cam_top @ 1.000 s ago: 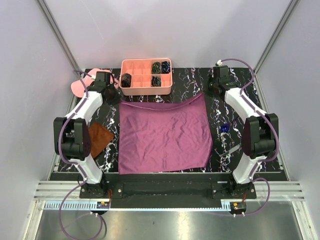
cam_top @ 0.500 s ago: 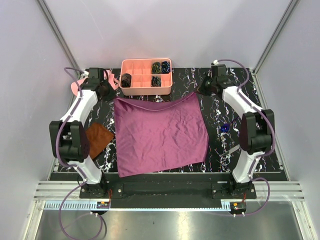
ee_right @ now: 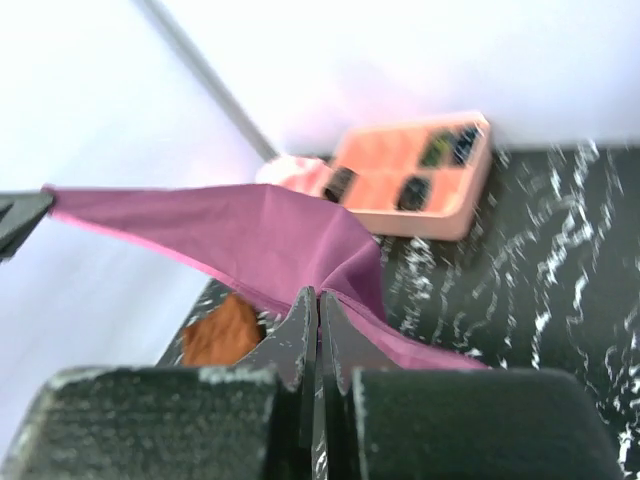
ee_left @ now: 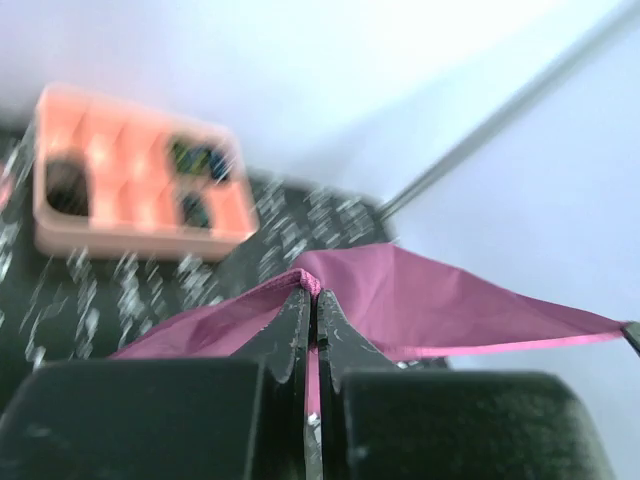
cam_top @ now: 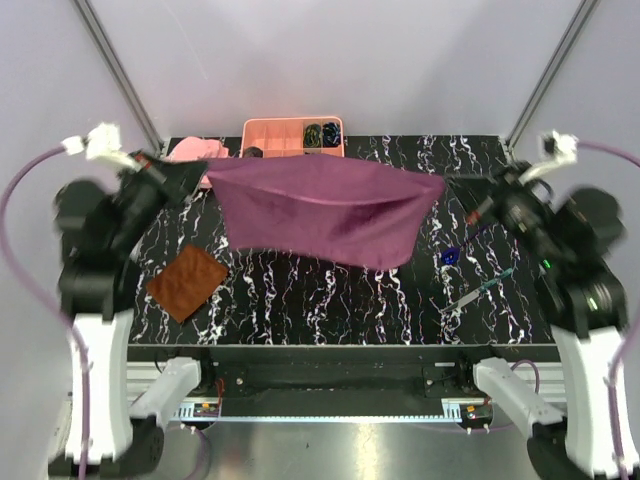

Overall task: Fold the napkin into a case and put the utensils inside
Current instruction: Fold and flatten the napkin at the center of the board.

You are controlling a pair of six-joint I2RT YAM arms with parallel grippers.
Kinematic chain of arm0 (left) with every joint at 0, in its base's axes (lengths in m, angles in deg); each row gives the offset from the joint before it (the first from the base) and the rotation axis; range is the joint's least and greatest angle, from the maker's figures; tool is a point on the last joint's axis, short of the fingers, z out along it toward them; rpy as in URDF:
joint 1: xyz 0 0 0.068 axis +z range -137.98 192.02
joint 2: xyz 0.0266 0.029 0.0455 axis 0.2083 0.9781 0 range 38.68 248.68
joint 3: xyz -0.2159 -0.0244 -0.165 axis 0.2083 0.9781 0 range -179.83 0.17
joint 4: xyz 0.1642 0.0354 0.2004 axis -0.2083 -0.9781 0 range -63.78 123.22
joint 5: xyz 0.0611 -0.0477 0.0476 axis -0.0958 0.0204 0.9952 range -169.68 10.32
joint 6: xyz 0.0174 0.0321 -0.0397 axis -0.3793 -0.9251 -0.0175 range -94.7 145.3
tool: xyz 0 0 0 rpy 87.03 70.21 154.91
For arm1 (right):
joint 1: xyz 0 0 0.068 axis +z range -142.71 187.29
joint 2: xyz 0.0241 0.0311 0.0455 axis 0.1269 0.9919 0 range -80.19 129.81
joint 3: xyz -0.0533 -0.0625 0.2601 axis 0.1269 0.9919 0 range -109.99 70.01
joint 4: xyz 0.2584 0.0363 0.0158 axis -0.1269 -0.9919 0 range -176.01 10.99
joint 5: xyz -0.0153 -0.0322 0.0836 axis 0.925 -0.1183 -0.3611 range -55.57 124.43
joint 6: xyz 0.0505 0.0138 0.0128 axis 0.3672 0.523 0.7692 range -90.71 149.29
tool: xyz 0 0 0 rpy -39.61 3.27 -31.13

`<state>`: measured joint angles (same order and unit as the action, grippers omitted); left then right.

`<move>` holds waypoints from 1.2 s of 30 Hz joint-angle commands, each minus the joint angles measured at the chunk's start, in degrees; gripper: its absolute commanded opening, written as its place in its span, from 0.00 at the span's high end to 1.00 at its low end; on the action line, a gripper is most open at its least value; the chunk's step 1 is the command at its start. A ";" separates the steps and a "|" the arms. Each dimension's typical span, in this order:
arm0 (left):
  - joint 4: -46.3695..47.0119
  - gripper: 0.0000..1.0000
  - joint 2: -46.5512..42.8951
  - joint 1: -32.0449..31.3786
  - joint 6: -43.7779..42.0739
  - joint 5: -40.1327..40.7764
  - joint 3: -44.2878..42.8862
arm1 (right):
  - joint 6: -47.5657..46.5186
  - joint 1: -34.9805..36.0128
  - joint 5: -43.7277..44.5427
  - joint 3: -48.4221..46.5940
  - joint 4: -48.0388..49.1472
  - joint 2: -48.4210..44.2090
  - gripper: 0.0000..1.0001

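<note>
Holding magenta napkin (cam_top: pixel 330 205) aloft and stretched: left gripper (ee_left: pixel 312 292) pinched shut on nine o'clock corner, right gripper (ee_right: pixel 317 296) likewise at three o'clock.

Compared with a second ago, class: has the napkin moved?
Yes. The napkin has risen off the table and towards the pink tray, now overlapping its near edge, held by left claw and right claw.

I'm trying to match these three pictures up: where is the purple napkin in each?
Top external: napkin stretched in the air across the upper middle.
Left wrist: napkin at the middle, spreading rightward.
Right wrist: napkin at the middle, spreading leftward.
Shared landmark: the pink compartment tray beyond it.
</note>
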<state>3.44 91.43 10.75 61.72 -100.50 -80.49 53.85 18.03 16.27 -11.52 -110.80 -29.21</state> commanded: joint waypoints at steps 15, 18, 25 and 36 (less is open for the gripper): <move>-4.41 1.00 -15.05 -3.99 -1.89 -0.54 -14.36 | -4.34 -0.20 -8.14 -20.42 -18.13 -14.86 1.00; -5.19 1.00 -14.26 -3.99 -1.09 3.31 -9.00 | -5.22 -0.28 1.78 -18.84 -21.90 -12.76 1.00; -3.11 1.00 -2.86 -3.99 2.60 9.57 4.61 | -6.62 -0.20 21.12 -6.37 -18.69 -1.33 1.00; 15.17 1.00 27.21 -2.68 4.35 8.95 8.68 | -10.31 -0.28 24.39 9.20 10.24 22.98 1.00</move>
<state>7.62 113.26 7.36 64.56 -91.67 -71.18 46.39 18.03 37.04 -2.26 -114.65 -11.99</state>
